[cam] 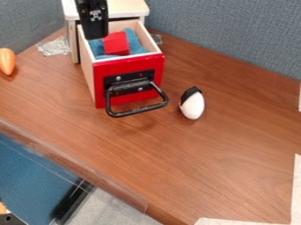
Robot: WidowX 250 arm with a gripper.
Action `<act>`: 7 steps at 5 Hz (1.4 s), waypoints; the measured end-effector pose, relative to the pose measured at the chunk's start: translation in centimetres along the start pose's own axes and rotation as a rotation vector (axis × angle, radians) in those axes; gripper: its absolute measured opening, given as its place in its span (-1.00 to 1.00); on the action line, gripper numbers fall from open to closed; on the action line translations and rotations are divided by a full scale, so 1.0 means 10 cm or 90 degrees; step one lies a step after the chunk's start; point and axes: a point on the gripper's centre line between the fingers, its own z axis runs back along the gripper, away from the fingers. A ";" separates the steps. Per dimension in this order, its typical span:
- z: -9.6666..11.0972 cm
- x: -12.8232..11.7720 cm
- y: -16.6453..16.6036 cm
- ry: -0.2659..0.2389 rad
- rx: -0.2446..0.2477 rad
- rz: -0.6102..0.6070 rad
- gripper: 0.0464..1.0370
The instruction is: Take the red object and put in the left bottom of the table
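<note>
i have the claw [96,31] at the far end of the scene, left of the middle, hanging down over the far left part of the open drawer [100,96]. i can't tell from here whether it is spread or pressed together, and i can't make out anything held in it. its lower end shows just to the left of the red block [116,45], and i can't tell whether the two touch.

the block is inside the drawer, against the blue cloth [134,42], which shows on both sides of it. the drawer has pale wooden sides and a red front with a black handle [138,110] that sticks out toward the near side. it is pulled out of a small cabinet [127,7] with a cream top, back by the grey-blue partition [229,30].

on the brown counter [235,149], to the right of the drawer and apart from it, i see a white egg-shaped thing [192,107] with black at its far end. some crumpled clear plastic [54,46] is just to the left of the cabinet, and an orange thing [7,60] is cut off by the left edge of my view. a pale sheet [295,193] is at the near right.
</note>
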 end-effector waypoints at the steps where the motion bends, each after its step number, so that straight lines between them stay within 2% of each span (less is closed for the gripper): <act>1: -0.07 -0.01 -0.01 0.008 -0.013 0.014 0.93; 2: -0.14 0.00 0.11 0.013 -0.023 0.184 0.93; 3: -0.29 -0.02 0.22 0.038 -0.012 0.339 0.92; 5: -0.60 0.03 0.41 0.035 0.024 0.489 0.92; 6: -0.73 0.14 0.42 0.020 0.034 0.513 0.92; 7: -0.78 0.21 0.49 -0.002 0.038 0.544 0.92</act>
